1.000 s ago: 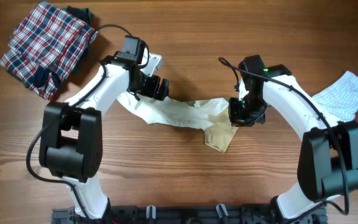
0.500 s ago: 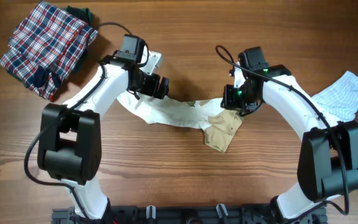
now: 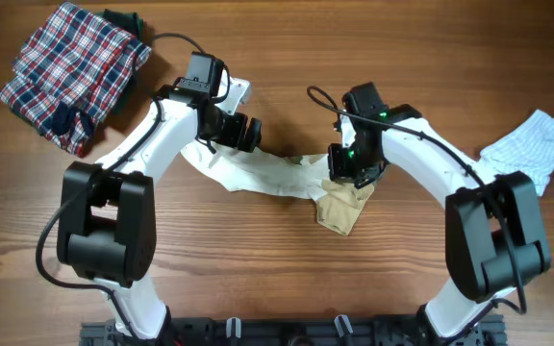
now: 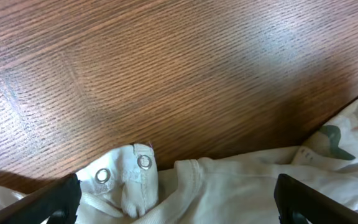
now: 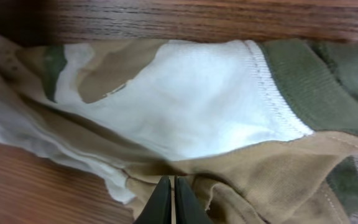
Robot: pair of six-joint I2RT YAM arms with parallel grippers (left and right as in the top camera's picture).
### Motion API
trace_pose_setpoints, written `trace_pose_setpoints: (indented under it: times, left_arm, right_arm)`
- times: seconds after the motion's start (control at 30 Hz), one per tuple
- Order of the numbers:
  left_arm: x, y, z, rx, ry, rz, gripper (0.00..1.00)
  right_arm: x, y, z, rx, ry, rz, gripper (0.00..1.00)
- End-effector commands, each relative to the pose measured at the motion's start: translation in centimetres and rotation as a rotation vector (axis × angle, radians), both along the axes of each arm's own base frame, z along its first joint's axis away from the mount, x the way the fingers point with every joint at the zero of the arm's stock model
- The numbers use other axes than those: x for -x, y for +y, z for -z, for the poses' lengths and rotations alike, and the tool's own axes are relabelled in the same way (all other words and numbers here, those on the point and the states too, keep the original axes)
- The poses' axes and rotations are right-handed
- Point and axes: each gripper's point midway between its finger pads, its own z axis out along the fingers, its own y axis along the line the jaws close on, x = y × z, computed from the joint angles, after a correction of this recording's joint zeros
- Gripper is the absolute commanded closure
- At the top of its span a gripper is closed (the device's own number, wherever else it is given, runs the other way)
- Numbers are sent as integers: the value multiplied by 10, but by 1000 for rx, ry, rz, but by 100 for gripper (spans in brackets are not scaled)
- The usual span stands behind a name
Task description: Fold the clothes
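Red-and-blue plaid cloth bundle (image 3: 70,72) well apart from left gripper (image 3: 247,135), on its outer side. Left gripper spread wide; cream-white soft top with tan sleeve and olive edge (image 3: 267,175) lies under and between its fingers. Right gripper (image 3: 346,171) jaws pressed together, tips on the tan fold; pinch not discernible. Pale blue striped garment (image 3: 532,144) well off to its right

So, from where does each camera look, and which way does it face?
Overhead: above the table, facing straight down; left arm, right arm, the cream top between them.
Left wrist: low over the wood, looking past its open left gripper at the top's snap edge.
Right wrist: close above the top's tan and olive part, shut right gripper at bottom.
Shared: all three show the cream top.
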Motion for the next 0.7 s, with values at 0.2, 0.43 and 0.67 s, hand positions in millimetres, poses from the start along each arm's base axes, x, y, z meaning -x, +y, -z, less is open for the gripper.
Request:
trace_pose_setpoints:
  times: [0.2, 0.43, 0.67]
  left_arm:
    - [-2, 3, -10, 2, -28, -3, 0]
    - [-2, 3, -10, 2, -28, -3, 0]
    - [-1, 3, -9, -1, -23, -4, 0]
  right_arm:
    - [29, -20, 8, 122, 121, 11, 96]
    - [67, -10, 10, 41, 271, 8, 96]
    - [49, -3, -11, -2, 167, 82, 96]
